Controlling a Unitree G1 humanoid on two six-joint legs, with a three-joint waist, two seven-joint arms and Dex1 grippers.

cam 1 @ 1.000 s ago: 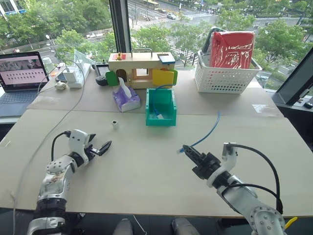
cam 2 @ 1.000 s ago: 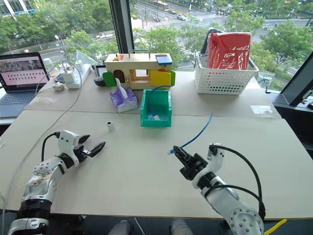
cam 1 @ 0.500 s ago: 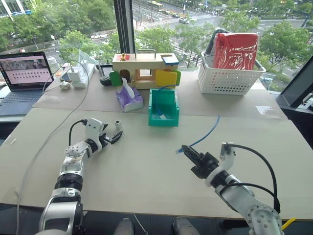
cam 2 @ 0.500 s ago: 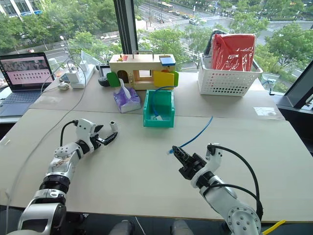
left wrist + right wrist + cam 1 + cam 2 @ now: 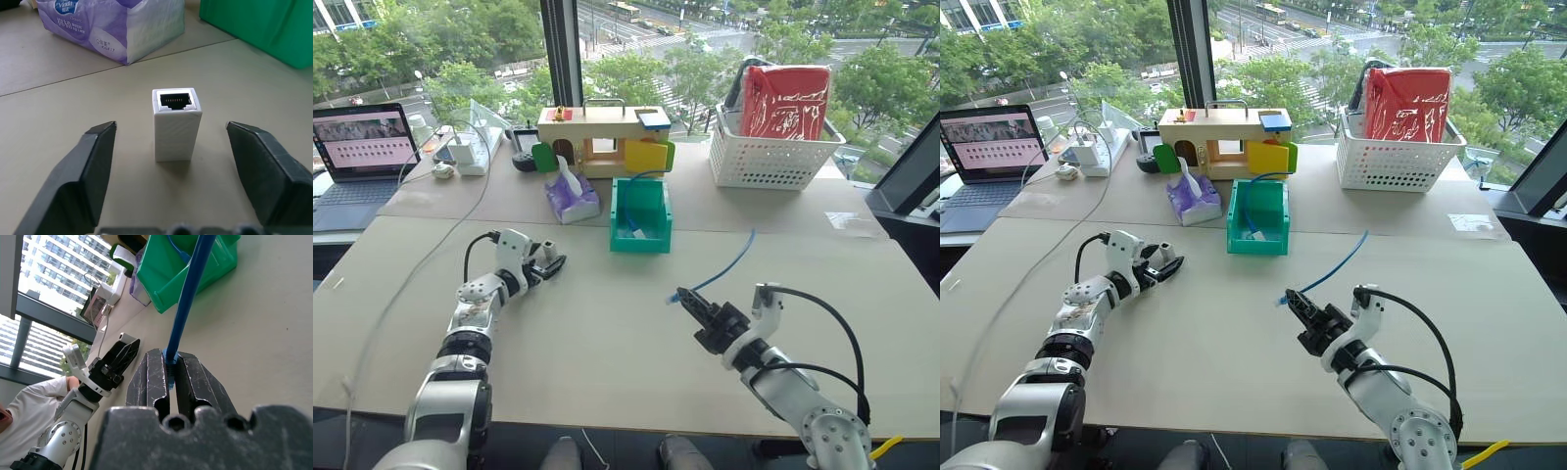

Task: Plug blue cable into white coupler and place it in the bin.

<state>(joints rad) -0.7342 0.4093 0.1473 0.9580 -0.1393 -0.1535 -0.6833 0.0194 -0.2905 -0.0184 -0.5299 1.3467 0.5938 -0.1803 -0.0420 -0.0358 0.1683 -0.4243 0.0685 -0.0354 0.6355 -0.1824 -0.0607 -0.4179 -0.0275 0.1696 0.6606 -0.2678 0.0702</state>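
- Left claw (image 5: 171, 161) apart, fingers either side of upright coupler (image 5: 175, 123) on desk (image 5: 607, 333) — not touching.
- Green bin (image 5: 638, 215) mid-desk, beyond.
- Right claw (image 5: 693, 306) clamped on blue cable (image 5: 729, 266) near its plug — rest trailing away.

The white coupler (image 5: 175, 125) stands upright on the table, dark socket up, between two open black fingers, touching neither. The thin blue cable (image 5: 724, 270) is pinched near its plug end and sticks up in the air above the table. The green bin (image 5: 637, 214) sits beyond, another blue cable inside.
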